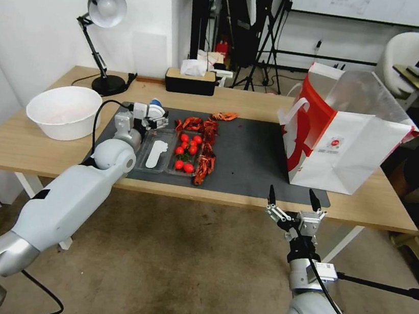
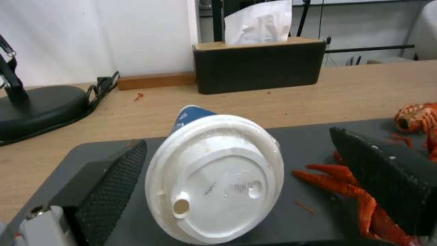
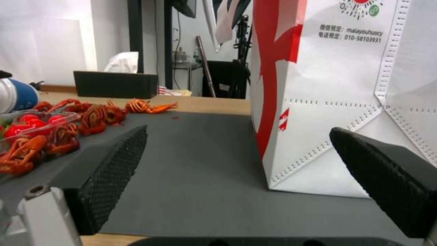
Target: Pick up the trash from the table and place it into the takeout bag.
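**Now: our left gripper frames the lidded cup**

Right now we reach our left arm over the long light-wood table (image 1: 25,145) and set our left gripper (image 1: 154,117) at the far left corner of the dark grey rectangular mat (image 1: 250,157). Between its black textured fingers (image 2: 111,184) lies a blue paper cup with a white plastic lid (image 2: 215,177), tipped on its side so the lid faces the wrist camera. The fingers stand wide on both sides of the lid, with a gap showing on each side; we cannot tell whether either pad touches the cup.

Just beside the cup, toward the middle of the mat, we see a clear plastic tray (image 1: 157,156) holding a white utensil, then a second clear tray of red cherry tomatoes (image 1: 187,152), with red crayfish shells (image 1: 207,149) scattered around them.

Our right gripper (image 1: 293,201) hovers at the near edge of the table, fingers spread wide and holding nothing, in front of the large white paper takeout bag with red side panels (image 1: 340,143). The bag stands upright and open at the right end of the mat.

At the left end of the table sits a big white bowl (image 1: 63,111); a black desk lamp (image 1: 102,34) and a black tissue box (image 1: 190,80) stand along the far edge.
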Available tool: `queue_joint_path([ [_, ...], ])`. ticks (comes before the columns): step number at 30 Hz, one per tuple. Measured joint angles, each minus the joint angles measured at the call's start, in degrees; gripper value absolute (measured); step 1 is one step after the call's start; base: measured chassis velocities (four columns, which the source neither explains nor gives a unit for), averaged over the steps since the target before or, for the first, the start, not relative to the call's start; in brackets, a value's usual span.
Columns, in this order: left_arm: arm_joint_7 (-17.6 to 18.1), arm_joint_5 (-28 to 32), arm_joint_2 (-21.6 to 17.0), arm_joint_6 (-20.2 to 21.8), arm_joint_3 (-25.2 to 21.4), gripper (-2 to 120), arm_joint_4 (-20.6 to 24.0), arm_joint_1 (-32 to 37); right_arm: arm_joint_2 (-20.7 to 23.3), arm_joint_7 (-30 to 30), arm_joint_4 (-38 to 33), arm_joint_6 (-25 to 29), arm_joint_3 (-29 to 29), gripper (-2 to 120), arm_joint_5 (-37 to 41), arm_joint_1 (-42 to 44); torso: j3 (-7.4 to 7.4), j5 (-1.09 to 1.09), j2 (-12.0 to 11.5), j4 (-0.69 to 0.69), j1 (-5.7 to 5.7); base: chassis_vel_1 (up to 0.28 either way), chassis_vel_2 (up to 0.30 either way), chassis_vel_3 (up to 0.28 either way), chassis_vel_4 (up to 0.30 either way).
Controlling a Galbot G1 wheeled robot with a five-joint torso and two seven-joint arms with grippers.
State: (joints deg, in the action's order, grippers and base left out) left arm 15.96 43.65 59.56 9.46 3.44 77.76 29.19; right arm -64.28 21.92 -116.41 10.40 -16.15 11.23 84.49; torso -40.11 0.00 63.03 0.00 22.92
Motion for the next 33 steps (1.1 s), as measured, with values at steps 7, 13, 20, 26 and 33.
queue_joint_path([
  [7, 0.2, -1.1, 0.9, 0.0, 1.3, 100, -3.3, -1.7, -0.1, 0.0, 0.0, 0.0, 0.0, 100, 0.0, 0.0, 0.0, 0.0, 0.0, 0.0, 0.0, 0.0, 0.0, 0.0, 0.0],
  [13, 0.2, -3.1, 1.4, -0.3, 1.9, 100, -6.3, -3.2, -0.2, 0.0, 0.0, 0.0, 0.0, 100, 0.0, 0.0, 0.0, 0.0, 0.0, 0.0, 0.0, 0.0, 0.0, 0.0, 0.0],
  [20, 0.1, -3.7, 1.7, -0.6, 2.5, 100, -7.4, -3.6, -0.4, 0.0, 0.2, 0.1, 0.1, 100, 0.0, -0.2, 0.0, 0.0, 0.0, 0.0, 0.0, 0.0, 0.0, 0.0, 0.0],
  [26, 0.0, -4.0, 2.2, -0.4, 3.2, 100, -9.0, -4.4, -0.6, 0.0, 0.2, 0.1, 0.2, 100, 0.0, -0.1, 0.0, 0.0, 0.0, 0.0, 0.0, 0.0, 0.0, 0.0, 0.0],
  [33, 0.0, -4.4, 2.5, -0.4, 3.7, 96, -10.3, -5.0, -0.8, -0.1, 0.2, 0.1, 0.2, 100, -0.1, 0.0, 0.0, 0.0, 0.0, 0.0, 0.0, 0.0, 0.0, 0.0, 0.0],
])
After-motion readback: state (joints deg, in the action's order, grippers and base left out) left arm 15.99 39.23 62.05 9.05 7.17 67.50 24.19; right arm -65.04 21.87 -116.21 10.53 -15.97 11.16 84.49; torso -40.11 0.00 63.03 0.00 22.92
